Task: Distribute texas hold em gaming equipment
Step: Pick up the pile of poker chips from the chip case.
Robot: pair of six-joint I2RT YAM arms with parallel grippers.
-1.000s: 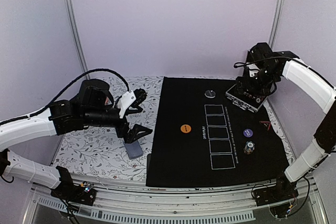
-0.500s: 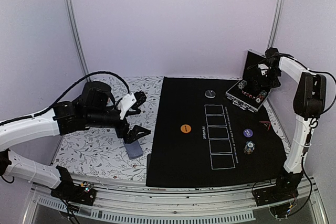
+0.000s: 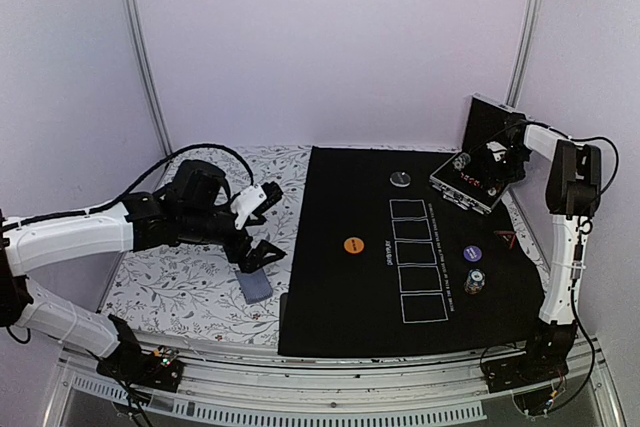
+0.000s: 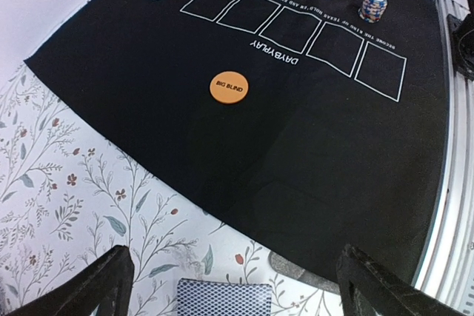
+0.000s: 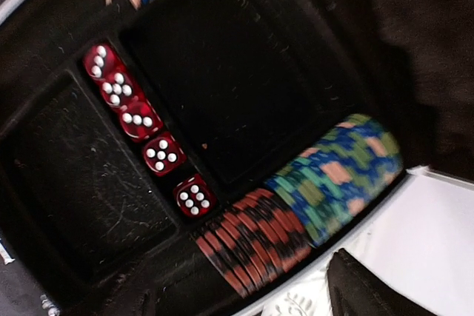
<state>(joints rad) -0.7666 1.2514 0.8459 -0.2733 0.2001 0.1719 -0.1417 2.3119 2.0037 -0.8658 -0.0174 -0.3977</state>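
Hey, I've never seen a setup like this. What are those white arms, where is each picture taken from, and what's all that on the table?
These are two robot arms bolted at the table's near edge, each ending in a two-finger gripper. The wide picture comes from a fixed camera above and behind them; the other two come from cameras on the wrists. The left gripper hangs open over a deck of cards on the flowered cloth and holds nothing. The right gripper is at an open case; its wrist view shows red dice and rows of poker chips inside, and I cannot tell whether it grips anything. On the black mat lie an orange disc, a purple disc, a silver disc and a small chip stack.
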